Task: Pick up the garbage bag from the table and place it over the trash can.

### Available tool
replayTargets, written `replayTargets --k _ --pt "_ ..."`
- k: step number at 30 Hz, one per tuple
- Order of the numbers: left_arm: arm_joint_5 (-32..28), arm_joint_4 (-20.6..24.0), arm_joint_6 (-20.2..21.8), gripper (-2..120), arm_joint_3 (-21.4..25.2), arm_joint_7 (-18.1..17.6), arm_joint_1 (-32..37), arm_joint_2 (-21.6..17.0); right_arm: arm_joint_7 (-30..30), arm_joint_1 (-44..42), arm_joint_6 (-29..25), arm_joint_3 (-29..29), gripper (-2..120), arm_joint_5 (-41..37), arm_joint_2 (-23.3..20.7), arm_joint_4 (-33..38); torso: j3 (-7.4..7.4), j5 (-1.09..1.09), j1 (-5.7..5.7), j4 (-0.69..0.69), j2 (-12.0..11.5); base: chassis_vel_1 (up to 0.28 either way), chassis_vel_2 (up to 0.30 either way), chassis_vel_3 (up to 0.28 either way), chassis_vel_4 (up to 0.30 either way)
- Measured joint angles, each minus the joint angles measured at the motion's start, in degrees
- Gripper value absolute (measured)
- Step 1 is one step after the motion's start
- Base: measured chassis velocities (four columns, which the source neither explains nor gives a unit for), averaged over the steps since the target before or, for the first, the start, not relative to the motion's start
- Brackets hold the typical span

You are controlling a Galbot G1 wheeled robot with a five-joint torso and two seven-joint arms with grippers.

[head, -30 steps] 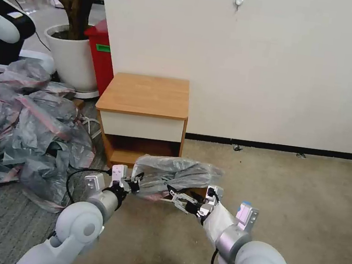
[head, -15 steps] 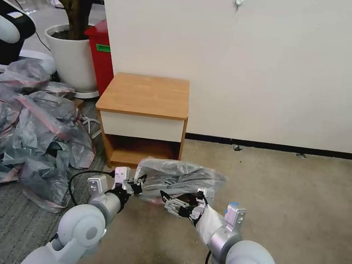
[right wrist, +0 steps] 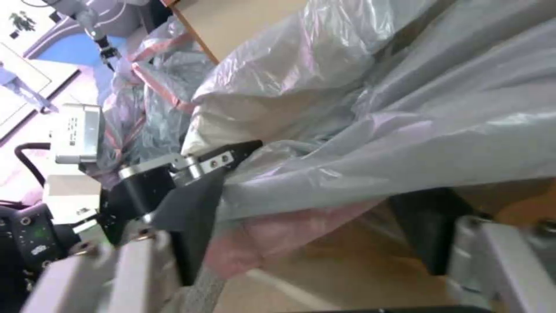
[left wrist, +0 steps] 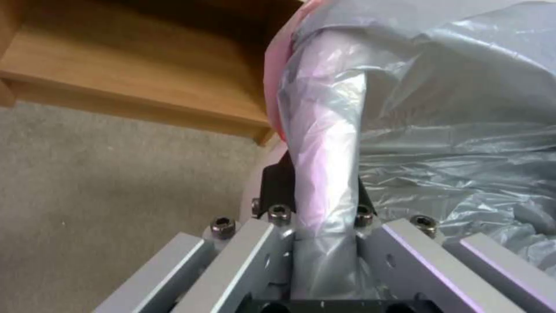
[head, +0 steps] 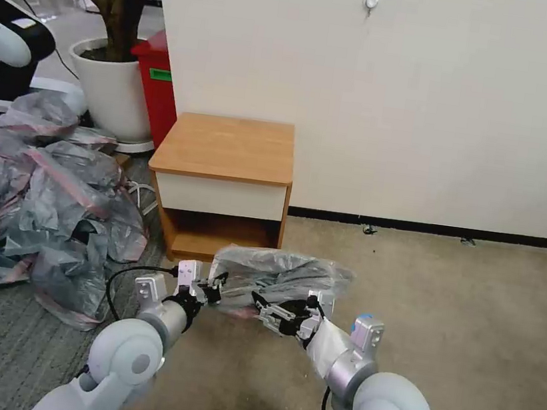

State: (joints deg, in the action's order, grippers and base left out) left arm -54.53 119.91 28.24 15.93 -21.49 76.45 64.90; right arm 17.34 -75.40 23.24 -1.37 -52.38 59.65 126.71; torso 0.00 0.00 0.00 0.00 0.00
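The garbage bag hung stretched between both grippers, above the carpet just in front of the bench. The left gripper had its fingers pinching a gathered fold of the bag. The right gripper held its fingers spread, the pink rim lying between them.

The garbage bag is translucent grey with a pink rim, as are the bags in the heap on the grey carpet. The table has a light-brown wooden top and a white drawer front. Behind stand a red bin with a green label, a white plant pot and a cream wall.
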Motion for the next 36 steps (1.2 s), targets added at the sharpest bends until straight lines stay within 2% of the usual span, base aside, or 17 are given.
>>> replayTargets --k 5,6,9,10,13,15,19,36 --pt "0.09 -0.12 0.0 3 -0.02 -0.02 0.08 0.04 -0.2 -0.32 -1.14 -0.01 50 0.04 0.36 0.01 0.0 0.0 0.0 0.0 0.0 0.0 0.0 0.0 0.0" --pt "0.09 -0.12 0.0 3 -0.02 -0.02 0.08 0.04 -0.2 -0.32 -1.14 -0.01 50 0.04 0.36 0.01 0.0 0.0 0.0 0.0 0.0 0.0 0.0 0.0 0.0" --pt "0.12 -0.51 0.0 3 0.09 -0.04 0.04 -0.13 -0.42 -0.9 -2.02 -0.11 33 0.0 0.53 0.31 0.0 0.0 0.0 0.0 0.0 0.0 0.0 0.0 0.0" --pt "0.12 -0.51 0.0 3 0.09 -0.04 0.04 -0.13 -0.42 -0.9 -2.02 -0.11 33 0.0 0.53 0.31 0.0 0.0 0.0 0.0 0.0 0.0 0.0 0.0 0.0" --pt "0.12 -1.14 0.0 3 0.18 -0.05 -0.24 -0.16 -1.07 -1.48 -2.96 -0.49 19 -0.21 0.53 0.88 0.0 0.0 0.0 0.0 0.0 0.0 0.0 0.0 0.0" --pt "0.11 -1.36 0.0 3 0.18 -0.07 -0.33 -0.09 -1.34 -1.66 -3.22 -0.61 15 -0.33 0.53 0.99 0.0 0.0 0.0 0.0 0.0 0.0 0.0 0.0 0.0" --pt "0.1 -1.68 -0.01 3 -0.09 -0.19 -0.51 0.3 -1.8 -2.12 -4.27 -0.81 0 -2.03 0.79 1.63 0.0 0.0 0.0 0.0 0.0 0.0 0.0 0.0 0.0" --pt "-1.56 -2.4 -1.32 3 0.94 -3.13 -2.18 2.7 -2.41 -6.4 -6.9 -4.92 0 -3.66 1.23 3.95 0.0 0.0 0.0 0.0 0.0 0.0 0.0 0.0 0.0"
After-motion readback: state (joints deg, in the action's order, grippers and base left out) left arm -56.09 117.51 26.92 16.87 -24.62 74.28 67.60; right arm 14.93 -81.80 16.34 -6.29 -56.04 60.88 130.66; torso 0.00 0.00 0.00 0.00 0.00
